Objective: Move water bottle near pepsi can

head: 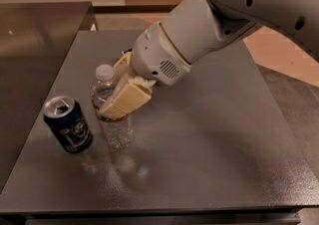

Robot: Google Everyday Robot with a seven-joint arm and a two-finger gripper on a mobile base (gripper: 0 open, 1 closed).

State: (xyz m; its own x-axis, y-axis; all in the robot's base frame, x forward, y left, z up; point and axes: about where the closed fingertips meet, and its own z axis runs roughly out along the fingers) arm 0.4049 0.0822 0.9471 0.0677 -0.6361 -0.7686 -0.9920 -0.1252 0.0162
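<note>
The water bottle (110, 114) is clear ribbed plastic with a white cap. It stands upright on the dark grey table (199, 139), left of centre. My gripper (117, 92) is opening on the water bottle around its upper body, with a tan finger (124, 100) across its front. The pepsi can (67, 123), dark blue with an open silver top, stands just left of the bottle, a small gap between them. My white arm (209, 25) reaches in from the upper right.
A metal counter (35, 35) adjoins the table on the left. The table's front edge (149, 209) runs along the bottom. Wooden floor and a wall lie beyond the far edge.
</note>
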